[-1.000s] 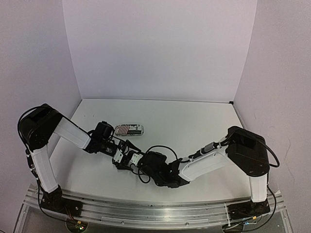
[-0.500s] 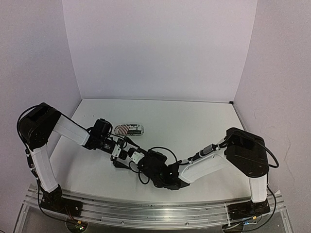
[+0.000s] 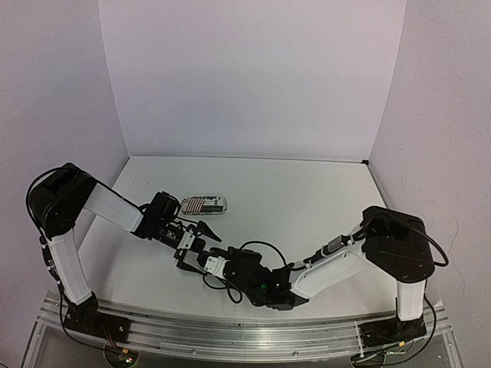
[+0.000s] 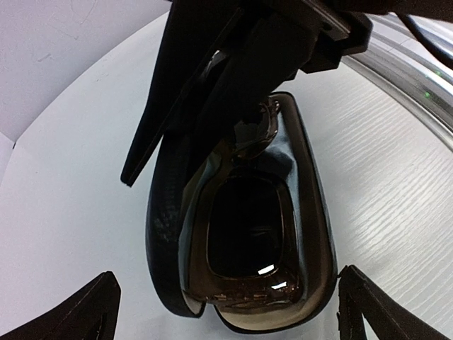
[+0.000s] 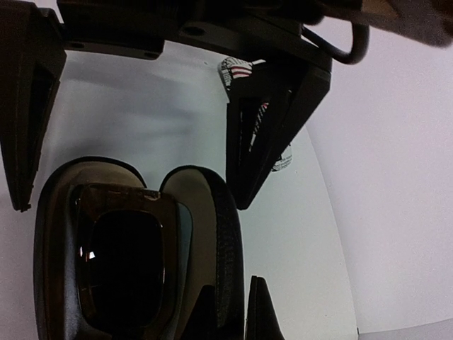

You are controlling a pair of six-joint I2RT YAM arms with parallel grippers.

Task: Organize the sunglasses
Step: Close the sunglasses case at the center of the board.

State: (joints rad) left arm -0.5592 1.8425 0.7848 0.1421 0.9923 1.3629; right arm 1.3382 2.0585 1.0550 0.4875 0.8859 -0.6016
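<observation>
The brown sunglasses [image 4: 248,230] lie folded in an open black case [image 4: 315,234] on the table, lens up. In the right wrist view the same sunglasses [image 5: 120,269] fill the case's tray. My right gripper [image 5: 230,282] is shut on the rim of the raised lid [image 5: 212,219] and keeps it up. My left gripper [image 4: 228,273] is open, its fingertips well apart on either side of the case's end and touching nothing. In the top view the left gripper [image 3: 196,243] and the right gripper [image 3: 219,264] meet at the case near the table's front middle. No white pair is in view.
A striped red-and-white case [image 3: 203,205] lies shut just behind the left gripper, also visible as the striped case [image 5: 237,69] past the left gripper's fingers [image 5: 265,134]. White walls close the table at the back and sides; the metal rail [image 3: 230,333] runs along the front.
The left gripper's jaws have spread to full width around the case. The right arm has shifted slightly toward the front, still gripping the lid.
</observation>
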